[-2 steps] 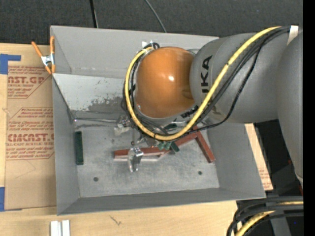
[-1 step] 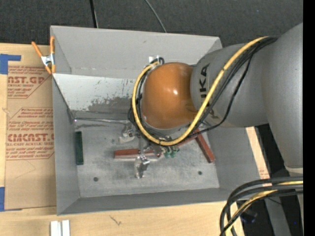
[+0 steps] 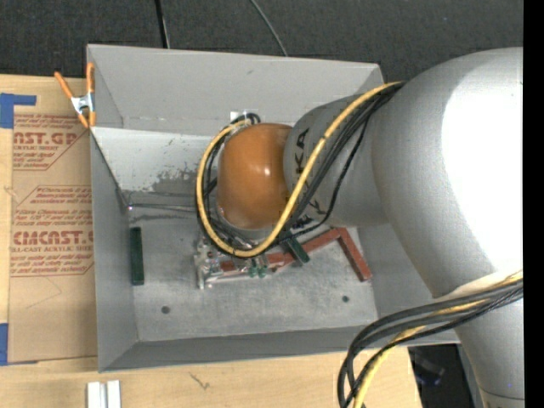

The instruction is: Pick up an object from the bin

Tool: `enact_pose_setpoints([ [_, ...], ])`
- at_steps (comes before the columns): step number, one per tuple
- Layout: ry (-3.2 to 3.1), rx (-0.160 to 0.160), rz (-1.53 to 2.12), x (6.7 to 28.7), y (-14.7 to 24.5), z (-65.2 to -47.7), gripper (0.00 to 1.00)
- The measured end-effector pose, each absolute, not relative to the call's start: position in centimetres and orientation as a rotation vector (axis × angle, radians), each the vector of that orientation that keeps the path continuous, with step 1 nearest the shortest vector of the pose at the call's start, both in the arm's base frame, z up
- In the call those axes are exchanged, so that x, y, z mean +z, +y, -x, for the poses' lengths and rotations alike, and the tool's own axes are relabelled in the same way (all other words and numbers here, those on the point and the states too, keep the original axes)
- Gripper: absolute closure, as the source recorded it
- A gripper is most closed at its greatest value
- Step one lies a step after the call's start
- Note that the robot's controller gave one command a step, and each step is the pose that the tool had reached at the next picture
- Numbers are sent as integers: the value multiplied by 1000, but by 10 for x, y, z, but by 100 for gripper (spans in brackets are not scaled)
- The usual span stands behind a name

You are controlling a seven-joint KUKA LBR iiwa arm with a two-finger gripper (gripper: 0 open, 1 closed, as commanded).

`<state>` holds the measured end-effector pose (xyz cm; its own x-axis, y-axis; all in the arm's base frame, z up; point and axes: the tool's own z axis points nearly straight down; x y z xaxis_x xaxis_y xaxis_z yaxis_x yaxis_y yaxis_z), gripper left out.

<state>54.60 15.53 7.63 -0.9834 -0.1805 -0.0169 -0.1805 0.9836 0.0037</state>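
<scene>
Your arm (image 3: 442, 185): enters from the right, wrist tipped down; pincer (image 3: 217, 270) seemingly low in bin (image 3: 110, 228), near red-brown bracket (image 3: 355, 257); opening indiscernible.

end effector (image 3: 206, 272) sits low between green bar (image 3: 136, 256) and reddish bracket (image 3: 355, 255).

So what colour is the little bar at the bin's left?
The bar is dark green, in the camera view.
</scene>
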Motion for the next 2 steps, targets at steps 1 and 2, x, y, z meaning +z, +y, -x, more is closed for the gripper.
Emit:
enact_pose_setpoints([
  [1,3112,9,283,76,155,-546,100],
  [2,3131,-1,308,125,154,-548,100],
])
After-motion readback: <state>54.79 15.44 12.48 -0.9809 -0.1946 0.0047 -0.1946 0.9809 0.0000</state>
